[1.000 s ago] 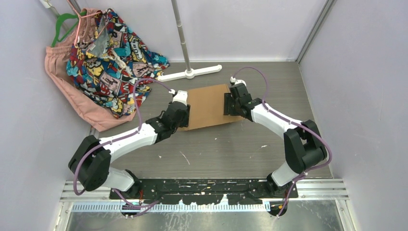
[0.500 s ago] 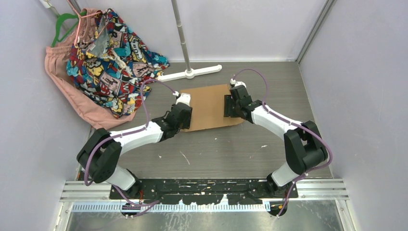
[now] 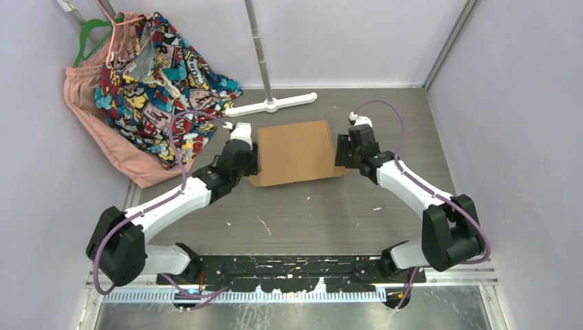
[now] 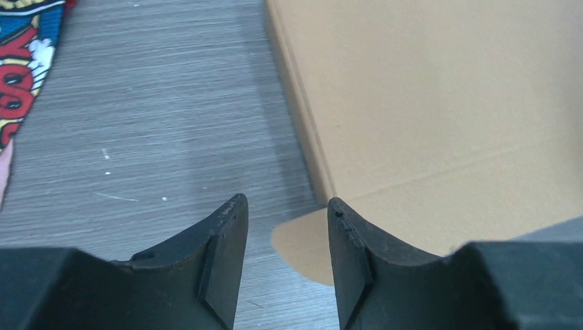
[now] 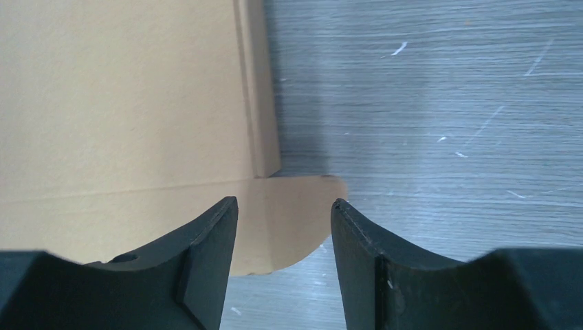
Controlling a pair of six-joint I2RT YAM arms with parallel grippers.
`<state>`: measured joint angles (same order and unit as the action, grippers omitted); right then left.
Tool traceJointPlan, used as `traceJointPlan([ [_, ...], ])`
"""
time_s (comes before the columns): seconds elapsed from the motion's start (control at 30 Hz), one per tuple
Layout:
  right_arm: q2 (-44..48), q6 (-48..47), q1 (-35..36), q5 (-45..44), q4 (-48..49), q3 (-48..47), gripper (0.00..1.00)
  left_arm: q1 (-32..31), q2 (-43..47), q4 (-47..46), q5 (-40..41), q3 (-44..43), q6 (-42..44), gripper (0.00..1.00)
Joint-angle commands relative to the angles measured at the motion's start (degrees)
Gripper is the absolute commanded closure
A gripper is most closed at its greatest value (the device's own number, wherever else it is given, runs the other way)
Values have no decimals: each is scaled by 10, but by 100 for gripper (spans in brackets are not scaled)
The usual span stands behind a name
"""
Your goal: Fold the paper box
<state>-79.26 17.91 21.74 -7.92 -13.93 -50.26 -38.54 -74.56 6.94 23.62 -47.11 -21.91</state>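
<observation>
The paper box (image 3: 292, 151) is a flat brown cardboard rectangle lying on the grey wooden table, with a rounded tab sticking out at each near corner. My left gripper (image 3: 251, 159) is open and empty just off the box's left edge; the left wrist view shows the box (image 4: 440, 117) and its left tab between and beyond the jaws (image 4: 287, 206). My right gripper (image 3: 338, 152) is open and empty just off the right edge; the right wrist view shows the box (image 5: 124, 103) and its right tab under the jaws (image 5: 284, 206).
A white T-shaped stand base (image 3: 271, 104) with a metal pole lies just behind the box. A heap of colourful and pink clothes (image 3: 148, 75) on a green hanger fills the back left corner. Pale walls close in both sides.
Both grippers have drawn outward off the box: the left moved left and back, the right moved right. The box's top now lies uncovered and flat.
</observation>
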Motion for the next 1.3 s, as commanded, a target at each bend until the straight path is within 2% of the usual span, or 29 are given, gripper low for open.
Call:
traceJointPlan([
  [0.0,4,9,-46,26,51,-4,42,69,14,0,-45,11,-7,53],
  [0.23,-49,26,-95,67,64,-62,43,150,-30,5,-96,-8,-20,55],
  [0.33,-75,26,-108,135,61,-87,39,179,-39,-29,-175,5,-33,49],
  [0.37,-78,27,-114,154,63,-89,28,189,-39,-42,-194,12,-36,48],
  [0.4,-78,33,-123,181,67,-89,6,201,-38,-49,-215,18,-38,47],
  [0.43,-75,40,-133,200,75,-85,1,213,-35,-56,-230,25,-40,46],
  [0.5,-73,57,-156,239,92,-78,0,239,-27,-66,-286,38,-43,41],
  [0.53,-74,62,-163,255,96,-76,0,247,-23,-79,-307,42,-45,16],
  [0.57,-75,65,-169,269,99,-76,0,252,-21,-83,-321,43,-47,7],
  [0.67,-88,69,-171,304,97,-75,5,253,-17,-94,-342,50,-50,19],
  [0.73,-97,77,-171,321,112,-65,7,253,-22,-103,-343,57,-51,22],
  [0.93,-142,96,-171,386,136,-68,10,253,-41,-173,-375,80,-68,16],
  [1.27,-177,116,-170,407,136,-71,11,252,-97,-274,-439,94,-96,15],
])
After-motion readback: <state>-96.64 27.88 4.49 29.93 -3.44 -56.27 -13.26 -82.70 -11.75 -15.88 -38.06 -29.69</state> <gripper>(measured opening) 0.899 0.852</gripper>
